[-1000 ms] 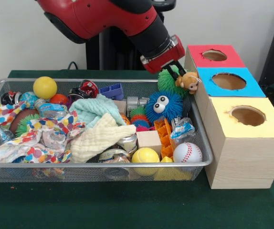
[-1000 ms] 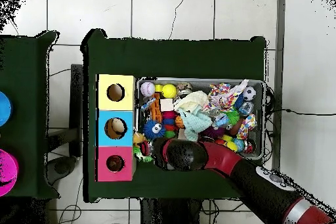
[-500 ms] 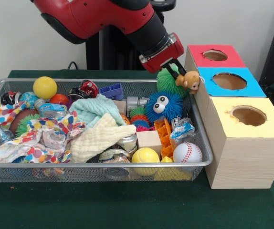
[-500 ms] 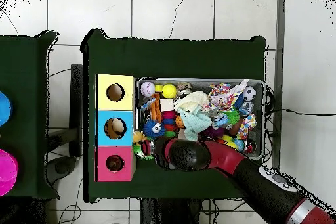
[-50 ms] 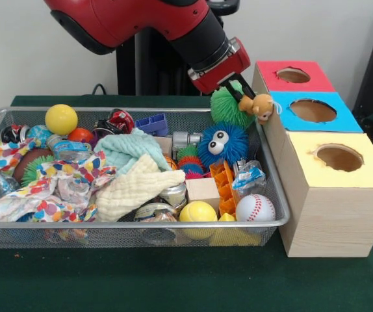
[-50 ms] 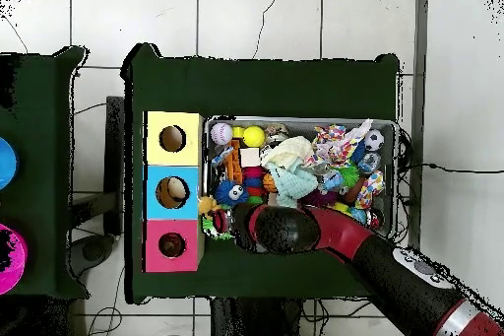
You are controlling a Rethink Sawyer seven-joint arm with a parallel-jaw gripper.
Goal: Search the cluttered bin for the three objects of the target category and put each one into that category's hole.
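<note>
My gripper (image 5: 240, 93) is shut on a small brown monkey toy (image 5: 260, 106), which hangs in the air at the bin's far right corner, beside the blue box (image 5: 311, 110). From overhead the monkey toy (image 6: 207, 205) shows just right of the blue box's hole (image 6: 172, 192). A green spiky ball (image 5: 228, 108) sits right behind the gripper. A blue fuzzy creature with big eyes (image 5: 222, 144) lies in the wire bin (image 5: 134, 224) below. The red box (image 5: 292, 75) and yellow box (image 5: 337, 158) flank the blue one.
The bin holds a cream cloth (image 5: 138, 186), a mint cloth (image 5: 129, 149), patterned fabric (image 5: 50, 188), a baseball (image 5: 255, 208), yellow balls (image 5: 61, 119), a wooden block (image 5: 203, 191) and an orange toy (image 5: 223, 183). The arm (image 6: 394, 278) crosses the bin's lower edge in the overhead view.
The gripper has lifted the monkey toy slightly higher and carried it a little toward the boxes. The things in the bin have stayed put.
</note>
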